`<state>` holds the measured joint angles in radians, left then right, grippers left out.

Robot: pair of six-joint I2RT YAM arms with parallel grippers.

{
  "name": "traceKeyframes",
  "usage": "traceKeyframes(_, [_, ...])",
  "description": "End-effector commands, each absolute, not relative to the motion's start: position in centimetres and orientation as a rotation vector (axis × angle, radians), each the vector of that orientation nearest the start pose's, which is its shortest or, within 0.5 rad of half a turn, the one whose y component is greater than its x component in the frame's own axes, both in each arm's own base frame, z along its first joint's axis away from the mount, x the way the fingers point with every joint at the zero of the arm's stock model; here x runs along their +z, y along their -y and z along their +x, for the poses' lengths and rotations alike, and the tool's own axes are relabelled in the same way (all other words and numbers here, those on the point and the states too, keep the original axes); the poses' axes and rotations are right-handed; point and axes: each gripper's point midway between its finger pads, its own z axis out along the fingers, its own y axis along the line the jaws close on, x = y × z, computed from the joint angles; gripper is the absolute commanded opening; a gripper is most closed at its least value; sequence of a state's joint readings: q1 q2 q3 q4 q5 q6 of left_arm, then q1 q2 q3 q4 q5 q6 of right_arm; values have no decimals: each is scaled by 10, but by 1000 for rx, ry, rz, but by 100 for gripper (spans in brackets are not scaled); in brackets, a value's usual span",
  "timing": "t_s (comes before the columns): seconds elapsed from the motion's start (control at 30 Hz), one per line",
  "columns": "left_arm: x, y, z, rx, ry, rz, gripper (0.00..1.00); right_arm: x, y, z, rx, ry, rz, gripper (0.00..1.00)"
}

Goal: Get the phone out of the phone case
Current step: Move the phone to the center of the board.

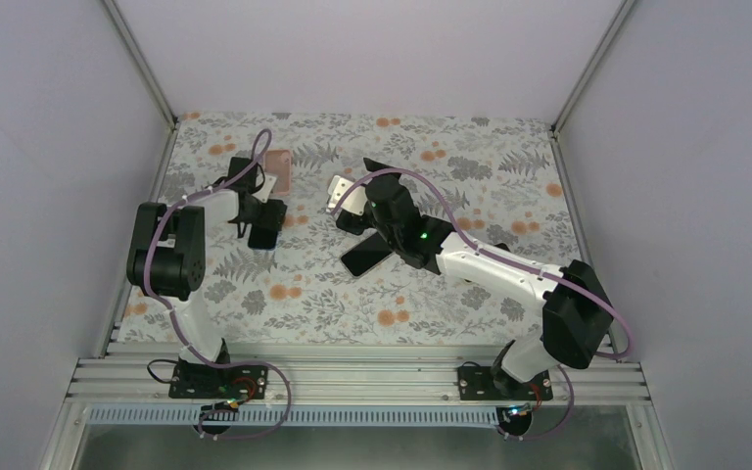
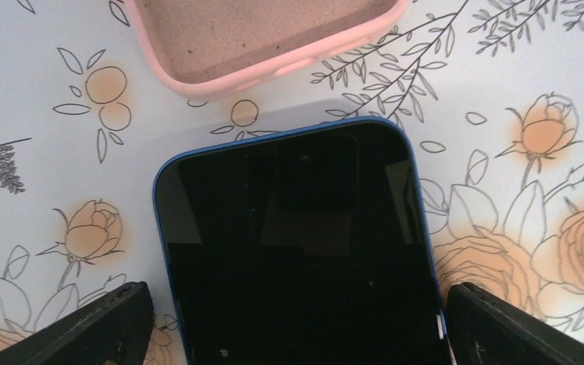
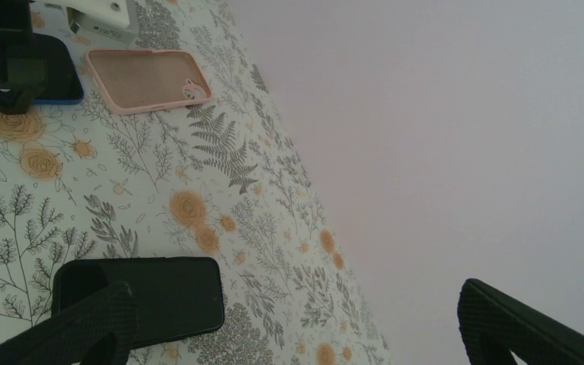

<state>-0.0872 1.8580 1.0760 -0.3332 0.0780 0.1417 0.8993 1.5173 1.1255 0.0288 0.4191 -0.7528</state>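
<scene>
Blue-edged phone (image 2: 296, 251) lies flat and screen up on the flowered surface (image 2: 46, 152), just beside an empty pink case (image 2: 266, 30).

The left claw (image 2: 296, 304) straddles the phone's lower half with its fingers apart, one at each long side; a sliver of surface shows on one side, so it does not look clamped. Whether the blue rim is the phone's own frame or a second case, I cannot tell. The phone is likely stiff, thin and fairly heavy, with slick, breakable glass, so hold it by the long edges, never the screen. The right claw (image 3: 296, 304) hangs wide apart, holding nothing, above a black slab (image 3: 160, 293).
</scene>
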Motion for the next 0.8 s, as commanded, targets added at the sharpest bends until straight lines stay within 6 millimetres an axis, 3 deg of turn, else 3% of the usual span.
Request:
traceKeyframes(0.0, [-16, 36, 380, -73, -2847, 276, 99, 284, -322, 349, -273, -1465, -1137, 99])
traceKeyframes(0.27, [20, 48, 391, -212, -2738, 315, 100, 282, -323, 349, -267, -1468, -1144, 99])
traceKeyframes(0.57, [117, 70, 413, -233, -2430, 512, 100, 286, -323, 351, -226, -1489, -1123, 99])
traceKeyframes(0.77, [151, 98, 422, -242, -2332, 594, 100, 298, -316, 359, -174, -1519, -1072, 99])
